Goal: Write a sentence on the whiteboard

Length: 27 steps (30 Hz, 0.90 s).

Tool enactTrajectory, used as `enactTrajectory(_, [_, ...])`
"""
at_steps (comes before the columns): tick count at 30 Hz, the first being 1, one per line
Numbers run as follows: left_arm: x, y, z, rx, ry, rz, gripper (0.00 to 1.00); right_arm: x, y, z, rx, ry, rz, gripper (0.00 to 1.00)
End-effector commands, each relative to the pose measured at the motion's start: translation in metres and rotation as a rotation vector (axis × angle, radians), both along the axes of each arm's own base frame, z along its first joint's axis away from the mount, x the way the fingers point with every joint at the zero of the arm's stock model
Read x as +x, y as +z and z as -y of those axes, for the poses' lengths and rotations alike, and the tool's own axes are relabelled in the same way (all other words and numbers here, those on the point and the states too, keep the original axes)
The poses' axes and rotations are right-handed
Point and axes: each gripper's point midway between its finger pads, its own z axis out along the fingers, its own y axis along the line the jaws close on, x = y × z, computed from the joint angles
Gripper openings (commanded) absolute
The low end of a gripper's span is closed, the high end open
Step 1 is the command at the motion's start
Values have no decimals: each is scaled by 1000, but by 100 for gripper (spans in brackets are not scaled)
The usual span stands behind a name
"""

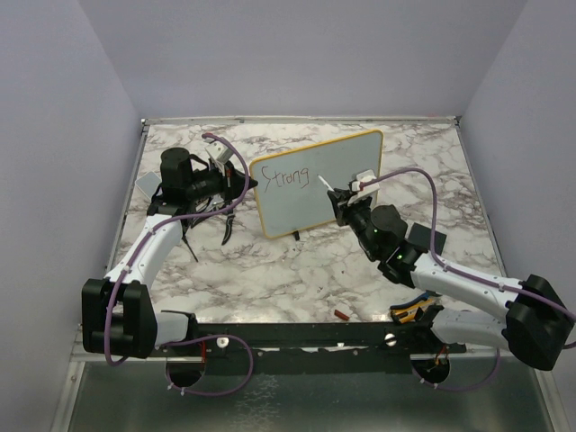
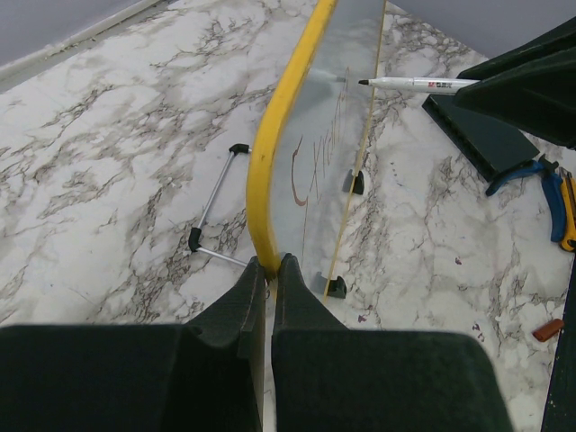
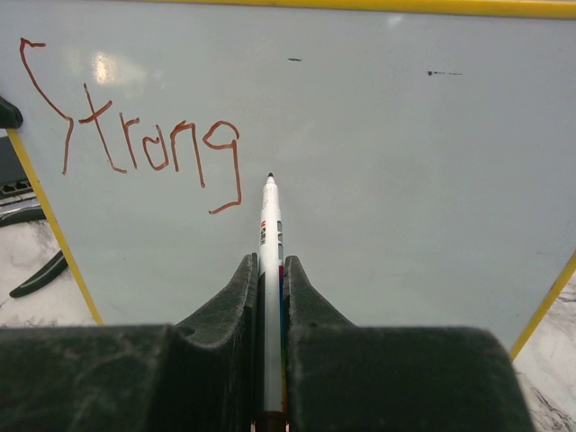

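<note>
Pinching a marker [image 3: 270,225] lengthwise in the right gripper [image 3: 270,265], aiming its tip at the whiteboard [image 3: 405,180], just right of and below the end of the sentence [image 3: 148,144], so far only "Strong"; touching or not, impossible to tell. Squeezing the yellow frame [image 2: 270,153] at its left edge in the left gripper [image 2: 267,270], probably steadying it for writing onward to the right.

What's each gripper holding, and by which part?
Left gripper pinches the whiteboard by its yellow frame, at the left edge. Right gripper holds the marker by its barrel, tip exposed.
</note>
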Motion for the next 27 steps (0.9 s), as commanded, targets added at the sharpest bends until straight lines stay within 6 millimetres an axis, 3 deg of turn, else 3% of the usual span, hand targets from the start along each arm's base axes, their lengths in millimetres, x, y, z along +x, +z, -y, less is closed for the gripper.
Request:
enactTrajectory(1, [4,-14,-8,47,39,4,0,7,12,-7,23,9,19,0])
enactTrajectory(17, [4,-12,-7,46,39,8,0,17,14,21,21,-123,26,1])
enactTrajectory(22, [3,-13,-8,47,40,6,0,13,16,17,17,-88,33,1])
enactTrajectory(27, [4,-13,-8,47,41,8,0,2,31,11,22,-9,76,1])
